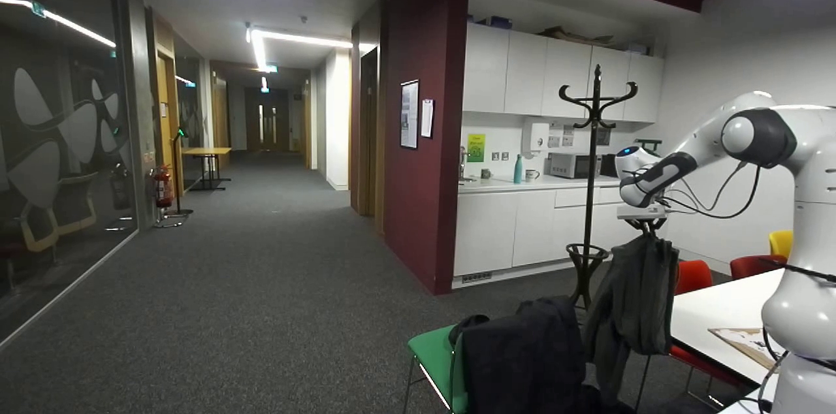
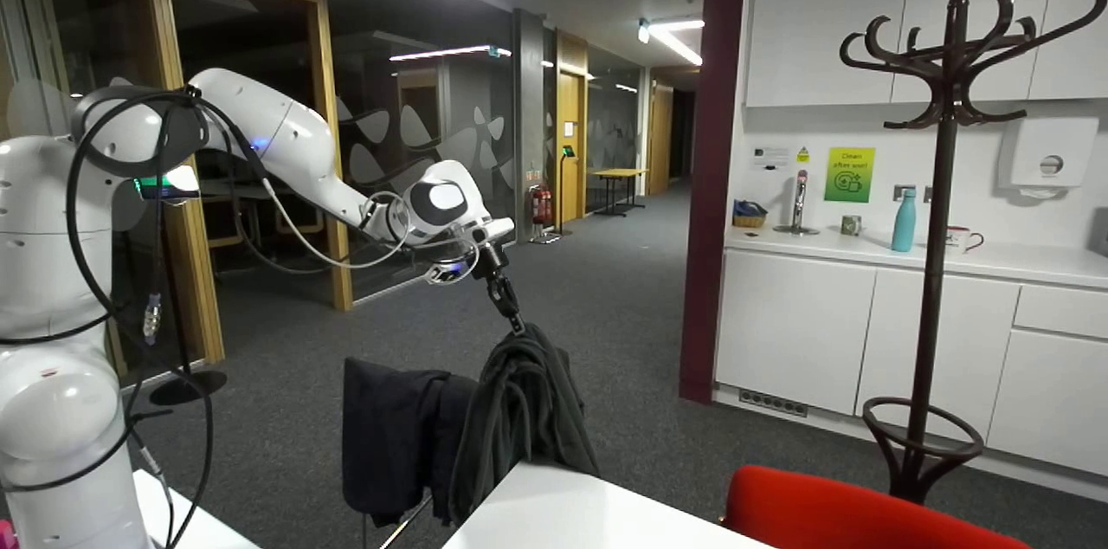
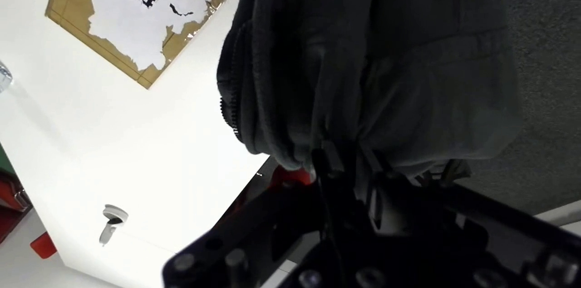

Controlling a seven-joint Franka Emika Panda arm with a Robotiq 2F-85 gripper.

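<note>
Wrist view: fingers [image 3: 330, 159] clenched on a hoodie [image 3: 408, 65]

Close up, this view alone shows the hoodie's drawstring [image 3: 261, 74] and zip [image 3: 234, 97], cloth bunched at the fingers. To the left, cardboard [image 3: 72, 8] with torn paper [image 3: 129, 15] lies on the white surface [image 3: 172, 120], whose edge runs off behind the hoodie.

In an exterior view, the hoodie hangs in folds by the surface's corner, beside a dark coat [image 2: 394, 436]. A coat stand [image 2: 937, 255] rises well apart, with carpet [image 2: 645, 376] between; a red chair [image 2: 831, 514] sits near the surface's side.

In an exterior view, a green chair [image 1: 429, 347] shows beneath the coat, its seat visible only here. The hoodie hangs between that chair and the surface's edge; whether it touches either is unclear. Carpet stretches wide down the corridor [image 1: 274, 179].
</note>
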